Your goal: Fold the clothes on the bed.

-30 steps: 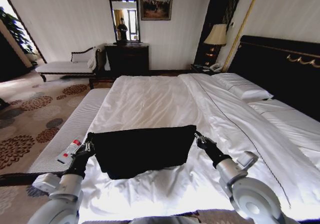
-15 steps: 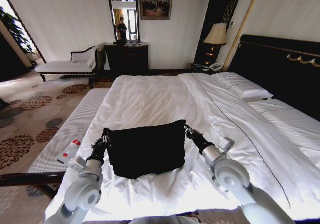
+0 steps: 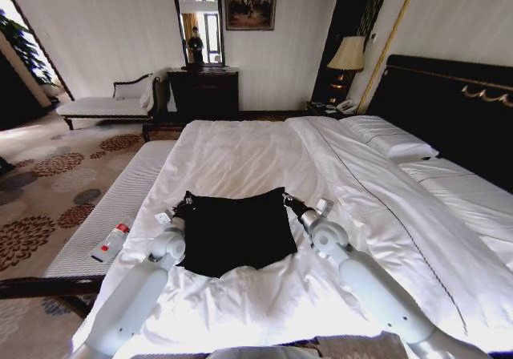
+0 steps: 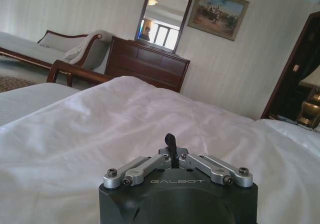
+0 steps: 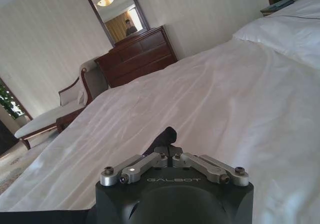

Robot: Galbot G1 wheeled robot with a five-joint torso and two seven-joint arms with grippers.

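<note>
From the head camera, the black T-shirt (image 3: 236, 229) lies spread on the near middle of the bed (image 3: 240, 155), its far corners pinched by the left gripper (image 3: 183, 205) and the right gripper (image 3: 288, 202), both arms stretched forward. The left wrist camera shows that gripper's jaws clamped on a dark tuft of cloth. In the right wrist camera, the right gripper (image 5: 167, 140) likewise pinches black fabric above the white duvet (image 5: 235, 94).

The word "GALBOT" stands in pale letters on the black body of the left gripper (image 4: 171, 143). The same word "GALBOT" stands on the right gripper (image 5: 168, 138). No other words can be read.
</note>
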